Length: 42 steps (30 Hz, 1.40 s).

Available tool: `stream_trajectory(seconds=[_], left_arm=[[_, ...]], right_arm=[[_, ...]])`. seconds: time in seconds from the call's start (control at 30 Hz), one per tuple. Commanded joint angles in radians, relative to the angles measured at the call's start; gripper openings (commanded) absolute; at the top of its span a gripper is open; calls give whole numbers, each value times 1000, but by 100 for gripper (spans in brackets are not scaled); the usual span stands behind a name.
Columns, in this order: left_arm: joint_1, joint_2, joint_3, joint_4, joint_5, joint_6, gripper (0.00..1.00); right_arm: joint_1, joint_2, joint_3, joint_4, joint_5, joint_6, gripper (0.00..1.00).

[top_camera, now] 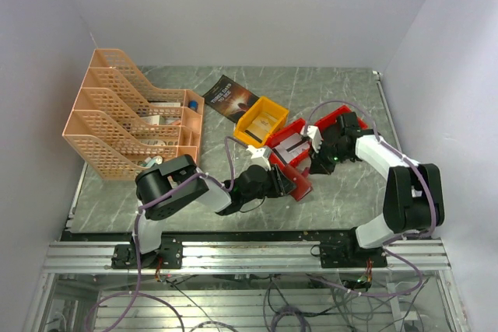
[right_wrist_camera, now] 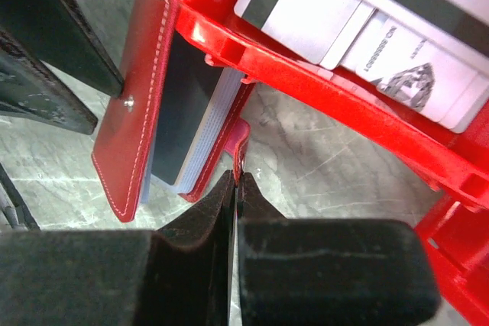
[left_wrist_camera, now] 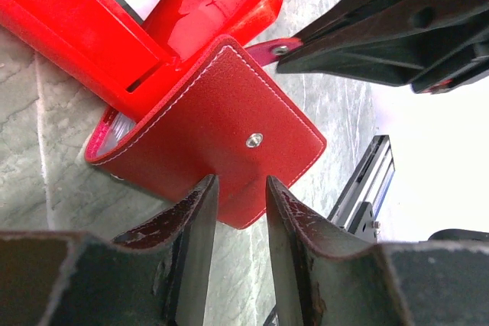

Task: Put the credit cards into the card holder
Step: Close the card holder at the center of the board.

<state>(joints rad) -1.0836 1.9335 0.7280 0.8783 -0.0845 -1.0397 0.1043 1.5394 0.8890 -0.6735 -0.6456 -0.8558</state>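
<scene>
1. The card holder [right_wrist_camera: 137,59] is spread open beside the red bin [right_wrist_camera: 344,104], at the left of the right wrist view.
2. Its tab is pinched by the clenched right claw [right_wrist_camera: 235,177]; the left claw [left_wrist_camera: 239,181] is set parted against its cover.
3. Several cards [right_wrist_camera: 298,5] are left in the bin.

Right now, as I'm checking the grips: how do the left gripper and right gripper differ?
On the left gripper the jaws stand apart; on the right gripper they are shut. The left gripper's tips sit at the stitched cover of the card holder, whereas the right gripper pinches its strap. Both work on the same holder.
</scene>
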Motion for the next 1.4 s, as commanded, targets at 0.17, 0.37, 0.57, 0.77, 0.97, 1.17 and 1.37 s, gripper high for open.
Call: stream_trajectory(seconds=[0.17, 0.37, 0.57, 0.77, 0.97, 1.17, 1.37], left_arm=[[8, -135, -65, -3, -47, 63, 44], [10, -165, -66, -76, -62, 90, 43], [23, -98, -42, -71, -45, 85, 39], [37, -32, 18, -92, -8, 96, 39], [37, -16, 50, -144, 14, 105, 38], [32, -54, 27, -179, 43, 101, 37], [-1, -87, 17, -212, 49, 101, 36]], right_arm=[[40, -78, -9, -29, -120, -74, 0], [158, -85, -16, -7, -91, -60, 0], [199, -66, -10, 8, -51, -30, 0], [188, -73, -9, 19, -22, -8, 0], [179, -68, -14, -34, -63, -74, 0], [208, -79, -31, -55, -73, -111, 0], [290, -104, -71, -23, -25, -73, 0]])
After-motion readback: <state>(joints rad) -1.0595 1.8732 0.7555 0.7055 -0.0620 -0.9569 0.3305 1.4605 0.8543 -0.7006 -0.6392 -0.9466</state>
